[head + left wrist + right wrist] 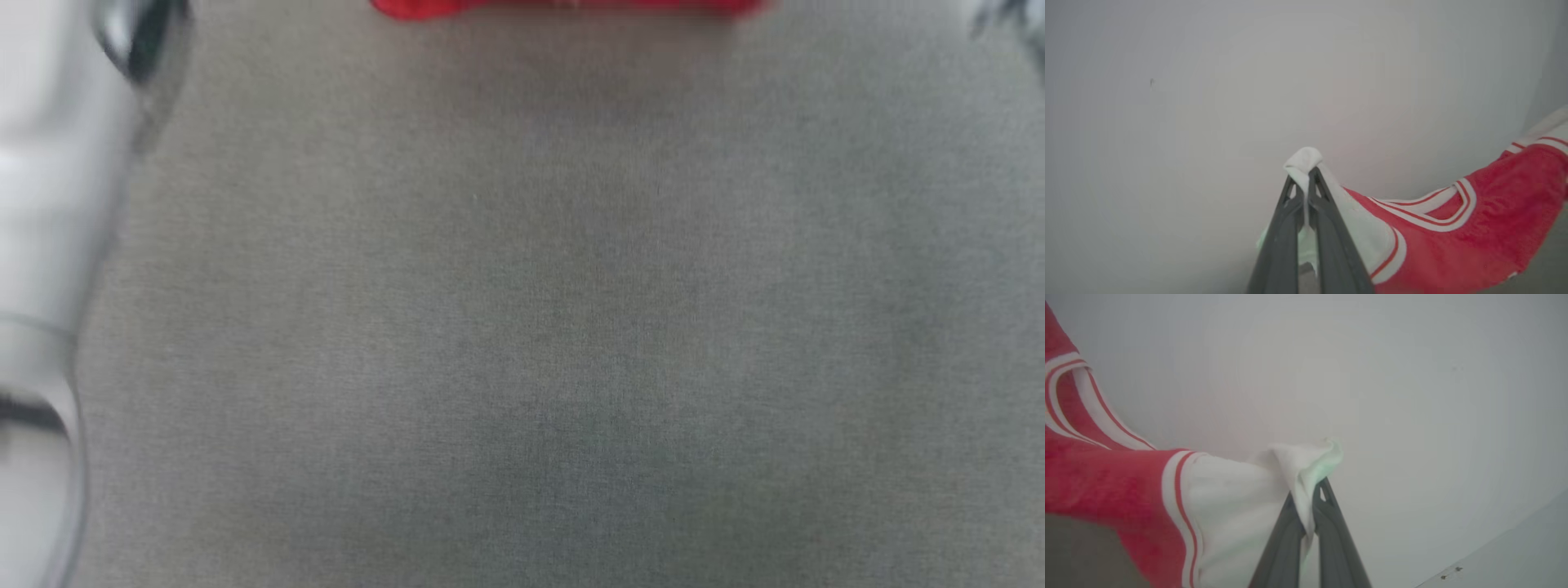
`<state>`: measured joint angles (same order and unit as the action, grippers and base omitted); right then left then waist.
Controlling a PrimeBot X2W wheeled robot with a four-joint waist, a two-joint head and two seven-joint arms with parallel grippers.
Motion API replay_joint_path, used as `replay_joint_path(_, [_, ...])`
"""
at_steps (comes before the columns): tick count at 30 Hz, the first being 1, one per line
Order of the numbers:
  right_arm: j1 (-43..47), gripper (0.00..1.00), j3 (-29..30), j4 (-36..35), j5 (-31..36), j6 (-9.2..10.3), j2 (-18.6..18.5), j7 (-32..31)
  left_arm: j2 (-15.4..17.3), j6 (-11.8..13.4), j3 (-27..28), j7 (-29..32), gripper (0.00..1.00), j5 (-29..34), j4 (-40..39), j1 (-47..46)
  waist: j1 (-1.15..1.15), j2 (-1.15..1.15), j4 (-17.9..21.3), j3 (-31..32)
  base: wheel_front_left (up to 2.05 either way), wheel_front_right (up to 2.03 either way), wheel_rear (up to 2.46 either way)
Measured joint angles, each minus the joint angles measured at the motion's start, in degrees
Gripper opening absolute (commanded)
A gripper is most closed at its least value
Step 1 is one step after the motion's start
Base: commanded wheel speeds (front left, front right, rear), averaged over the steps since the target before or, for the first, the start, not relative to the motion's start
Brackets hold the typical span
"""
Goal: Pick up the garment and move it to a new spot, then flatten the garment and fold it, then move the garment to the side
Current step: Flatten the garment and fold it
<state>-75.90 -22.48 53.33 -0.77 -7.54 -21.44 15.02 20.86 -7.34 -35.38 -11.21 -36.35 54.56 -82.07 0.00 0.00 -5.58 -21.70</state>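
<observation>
Head view: I see the garment (563,6) as a red strip at the far side of the grey surface (522,327). Left wrist view: my left gripper (1306,175) is clenched on a tuft of white sleeve (1363,228), raised off that surface. Right wrist view: my right gripper (1310,502) pinches the other sleeve (1237,490). Both bites look thin; I judge a jerk could free one, dropping the shirt crumpled onto the surface.

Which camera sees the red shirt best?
The left wrist view: the shirt shows its red body, striped collar and white sleeve pinched in the left gripper. The right wrist view shows the other sleeve, in the right gripper; the head view, a blurry red edge.
</observation>
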Motion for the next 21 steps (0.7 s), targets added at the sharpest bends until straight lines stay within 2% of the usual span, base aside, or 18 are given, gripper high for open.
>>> replay_joint_path(2, [3.1, 0.0, -1.55, 1.05, -3.78, 0.0, 0.15, 0.0, 0.52, -0.05, -2.68, 2.48, 0.0, -3.64, -1.92, 3.97, 0.0, 0.0, -0.18, 1.53, 0.0, 0.0, 0.0])
replay_joint_path(6, [10.17, 0.0, -7.1, 1.52, -12.01, 0.0, -0.05, -1.63, 4.07, -0.05, -7.67, 8.7, 0.0, -10.54, -6.73, 11.73, 0.0, 0.0, -0.37, 4.77, 0.0, 0.0, 0.0])
replay_joint_path(10, [18.5, 0.0, -13.3, -3.39, -22.02, 0.01, -2.48, -5.73, 7.86, -0.05, -11.4, 14.62, 0.0, -17.38, -12.74, 20.7, 0.0, 0.0, -0.52, 8.16, 0.0, 0.0, 0.0])
replay_joint_path(14, [27.18, 0.0, -20.47, -13.79, -30.69, 0.0, -8.33, -8.75, 12.46, -0.05, -14.49, 19.4, 0.0, -21.97, -19.49, 28.74, 0.0, 0.0, -0.63, 11.27, 0.0, 0.0, 0.0])
replay_joint_path(18, [34.82, 0.0, -25.58, -24.15, -37.54, 0.01, -16.71, -12.13, 17.27, -0.02, -16.79, 23.09, 0.0, -24.81, -26.77, 37.05, 0.0, 0.0, -0.81, 13.75, 0.0, 0.0, 0.0])
replay_joint_path(21, [39.64, 0.0, -27.85, -30.94, -41.47, 0.01, -21.71, -14.46, 20.85, 2.32, -17.28, 24.24, 0.0, -26.63, -32.66, 42.61, 0.0, 0.0, -0.8, 14.71, 0.0, 0.0, 0.0])
